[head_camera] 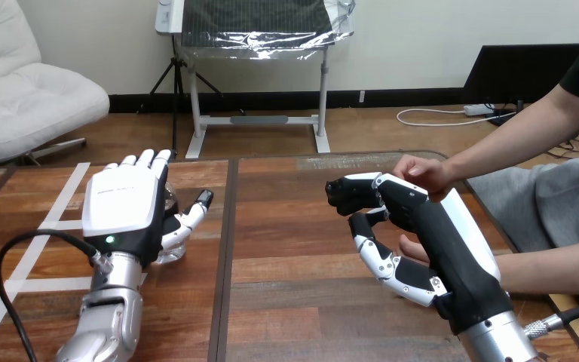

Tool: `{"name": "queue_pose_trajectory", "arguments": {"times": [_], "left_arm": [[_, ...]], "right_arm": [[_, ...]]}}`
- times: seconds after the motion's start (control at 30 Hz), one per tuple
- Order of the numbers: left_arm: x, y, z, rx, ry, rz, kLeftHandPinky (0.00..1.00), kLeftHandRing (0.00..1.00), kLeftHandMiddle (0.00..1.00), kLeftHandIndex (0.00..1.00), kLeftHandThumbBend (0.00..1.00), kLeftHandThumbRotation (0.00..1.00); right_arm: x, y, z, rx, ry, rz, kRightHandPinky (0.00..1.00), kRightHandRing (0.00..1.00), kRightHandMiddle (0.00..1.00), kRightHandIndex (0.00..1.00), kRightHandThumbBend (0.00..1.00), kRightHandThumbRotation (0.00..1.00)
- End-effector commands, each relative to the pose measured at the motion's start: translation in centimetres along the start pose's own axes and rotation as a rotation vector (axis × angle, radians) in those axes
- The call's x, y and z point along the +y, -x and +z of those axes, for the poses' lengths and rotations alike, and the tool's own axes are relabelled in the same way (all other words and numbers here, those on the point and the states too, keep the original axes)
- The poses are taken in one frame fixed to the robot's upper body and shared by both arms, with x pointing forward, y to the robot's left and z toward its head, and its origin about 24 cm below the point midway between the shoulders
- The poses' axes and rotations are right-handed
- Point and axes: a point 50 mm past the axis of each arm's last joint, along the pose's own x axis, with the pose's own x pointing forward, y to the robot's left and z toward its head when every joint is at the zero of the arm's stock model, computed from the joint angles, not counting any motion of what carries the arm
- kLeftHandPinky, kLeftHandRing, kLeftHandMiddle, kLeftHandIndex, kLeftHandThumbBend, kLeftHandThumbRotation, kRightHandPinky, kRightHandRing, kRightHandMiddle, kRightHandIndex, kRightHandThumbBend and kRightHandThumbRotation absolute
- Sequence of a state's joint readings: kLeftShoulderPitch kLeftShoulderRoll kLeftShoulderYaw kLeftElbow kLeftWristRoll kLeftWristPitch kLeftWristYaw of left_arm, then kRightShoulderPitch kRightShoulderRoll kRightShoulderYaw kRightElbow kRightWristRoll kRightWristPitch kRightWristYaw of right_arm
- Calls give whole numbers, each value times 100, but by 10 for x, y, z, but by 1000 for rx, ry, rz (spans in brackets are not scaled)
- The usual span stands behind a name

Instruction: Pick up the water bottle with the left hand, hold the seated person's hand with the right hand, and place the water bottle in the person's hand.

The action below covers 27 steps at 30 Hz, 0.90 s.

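A clear water bottle (170,197) stands on the wooden table (286,226) at the left, mostly hidden behind my left hand (124,207). That hand is open, fingers straight up, its thumb reaching out on the bottle's right side. My right hand (422,226) is at the right with its fingers curled and nothing visible inside them. The person's upper hand (422,173) is behind my right hand. Fingertips of the person's lower hand (411,247) show beside my right thumb, and my fingers are not round them.
White tape lines (60,219) cross the table's left part. The person's forearm (558,271) lies along the table's right edge behind my right arm. A dark seam runs down the table's middle.
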State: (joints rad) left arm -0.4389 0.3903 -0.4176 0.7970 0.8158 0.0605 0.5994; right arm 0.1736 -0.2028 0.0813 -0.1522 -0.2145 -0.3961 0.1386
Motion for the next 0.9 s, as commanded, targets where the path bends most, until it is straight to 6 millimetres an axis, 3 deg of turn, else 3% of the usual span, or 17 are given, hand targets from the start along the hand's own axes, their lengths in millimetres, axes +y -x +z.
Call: {"name": "queue_pose_trajectory", "arguments": {"times": [0.0,0.87], "left_arm": [[5,-1,0,-19,-6,11,86,88,90,88,48,100],[9,6,2,-37,15,43,84,86,88,87,48,100]], "right_arm": [[-9,-17,17,-99,32,-22,57,68,69,69,17,0],[-9,-19,17,-106,17,-19,55,67,69,69,16,0]]}}
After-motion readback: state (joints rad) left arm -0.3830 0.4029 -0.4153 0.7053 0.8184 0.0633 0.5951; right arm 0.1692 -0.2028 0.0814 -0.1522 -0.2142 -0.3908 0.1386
